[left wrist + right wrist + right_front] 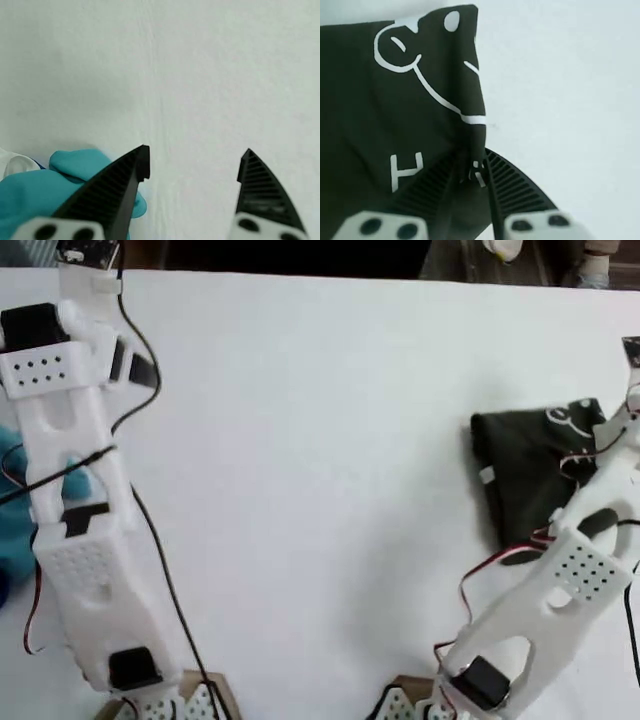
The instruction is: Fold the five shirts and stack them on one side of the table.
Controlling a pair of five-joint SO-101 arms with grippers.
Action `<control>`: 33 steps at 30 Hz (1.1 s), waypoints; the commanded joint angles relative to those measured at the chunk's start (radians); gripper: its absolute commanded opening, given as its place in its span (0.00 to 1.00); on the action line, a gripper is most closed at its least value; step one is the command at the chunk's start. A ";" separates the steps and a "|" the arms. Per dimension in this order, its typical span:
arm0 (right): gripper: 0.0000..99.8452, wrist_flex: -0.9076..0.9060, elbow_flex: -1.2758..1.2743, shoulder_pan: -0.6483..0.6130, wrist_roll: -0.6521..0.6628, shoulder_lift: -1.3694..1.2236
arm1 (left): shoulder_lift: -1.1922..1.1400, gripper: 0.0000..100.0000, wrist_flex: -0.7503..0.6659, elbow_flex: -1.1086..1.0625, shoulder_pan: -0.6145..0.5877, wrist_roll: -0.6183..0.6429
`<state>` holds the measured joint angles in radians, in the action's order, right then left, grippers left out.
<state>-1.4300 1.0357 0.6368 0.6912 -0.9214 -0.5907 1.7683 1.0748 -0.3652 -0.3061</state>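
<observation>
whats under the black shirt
The black shirt lies on the white table, with the right gripper pinching its edge. Whatever is beneath it, another shirt or bare table, is covered.

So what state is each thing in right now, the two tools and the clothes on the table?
black shirt: folded, lying on the table, one edge pinched
right tool: shut on the black shirt's edge
left tool: open, holding nothing, above the table
teal cloth: bunched up, not folded, beside the left tool
</observation>
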 commanded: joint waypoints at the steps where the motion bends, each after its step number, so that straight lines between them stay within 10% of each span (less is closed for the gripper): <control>1: 0.02 0.025 0.044 0.045 0.008 0.025 | 0.009 0.30 0.011 0.033 0.000 -0.003; 15: 0.02 0.064 -0.003 -0.013 0.052 -0.008 | 0.002 0.30 0.011 0.033 0.002 0.000; 23: 0.36 0.018 0.000 -0.024 0.043 0.102 | 0.006 0.30 0.008 0.041 0.002 0.000; 33: 0.38 -0.282 -0.060 -0.219 -0.110 0.272 | 0.011 0.30 0.011 0.200 -0.061 0.031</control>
<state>-1.6678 1.0081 0.4680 0.6114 -0.7357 -0.5969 1.7683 1.1930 -0.3882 -0.2923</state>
